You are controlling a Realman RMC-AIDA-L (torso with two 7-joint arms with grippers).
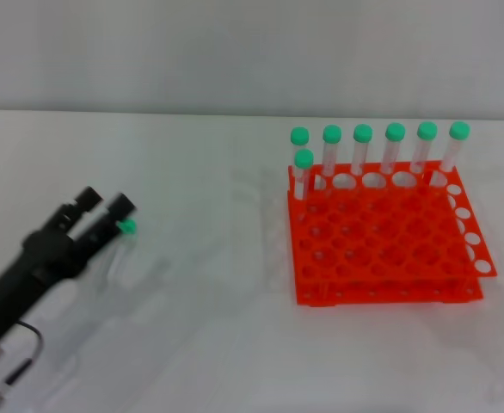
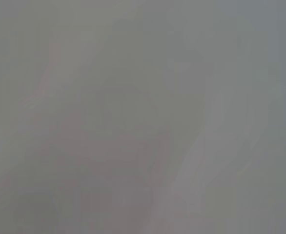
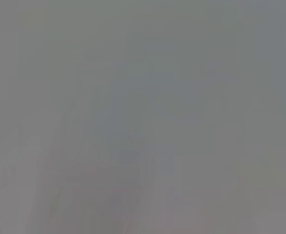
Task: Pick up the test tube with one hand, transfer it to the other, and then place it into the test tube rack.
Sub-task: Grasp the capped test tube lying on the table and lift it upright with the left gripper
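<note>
One arm in sight: left gripper reaches in from near-left, angled up toward far-right, low over the white table. Jaws apart, the test tube by the right finger, its green cap and part of its clear body visible; grip unclear. Rack well apart at right, seven capped tubes along its far side.

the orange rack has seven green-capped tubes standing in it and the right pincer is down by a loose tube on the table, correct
One thing is off: the head view shows the left pincer, not the right, by the loose test tube. The orange rack does hold seven green-capped tubes. No right pincer is in view.
</note>
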